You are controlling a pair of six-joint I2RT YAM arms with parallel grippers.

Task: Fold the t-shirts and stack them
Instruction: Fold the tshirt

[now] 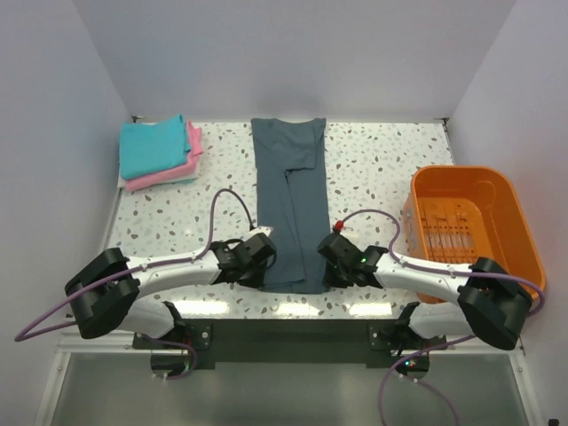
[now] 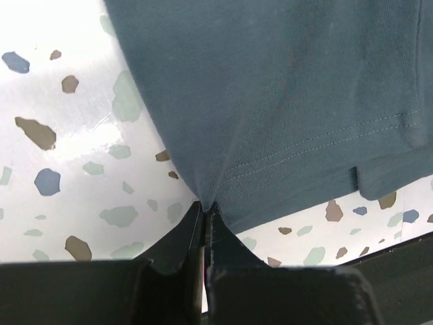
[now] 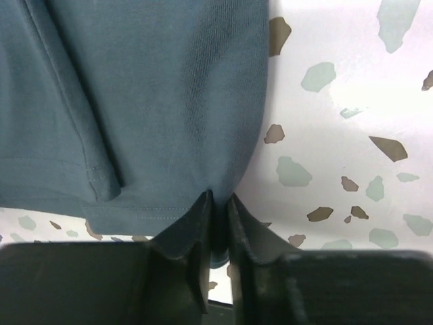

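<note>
The slate t-shirt (image 1: pixel 288 200) lies in the middle of the top view as 1 long narrow strip on the table (image 1: pixel 373 169), collar toward the top of the frame and hem toward the bottom, its sides already folded in. Each arm reaches a lower corner of that strip. The left gripper (image 2: pixel 204 213) is pressed together on the hem's lower-left corner, the cloth puckering into its tips. The right gripper (image 3: pixel 218 203) pinches the lower-right corner the same way, with a fold of fabric caught between its fingers. Taking both corners at once probably keeps the hem edge straight and level, so the lower half can be carried up over the collar half in 1 even fold. In the upper left of the top view, the turquoise t-shirt (image 1: pixel 153 145) sits folded on the pink t-shirt (image 1: pixel 164 179), likely the stack this shirt should join. The orange bin (image 1: pixel 461 173) stands at the right, well apart from the cloth.
</note>
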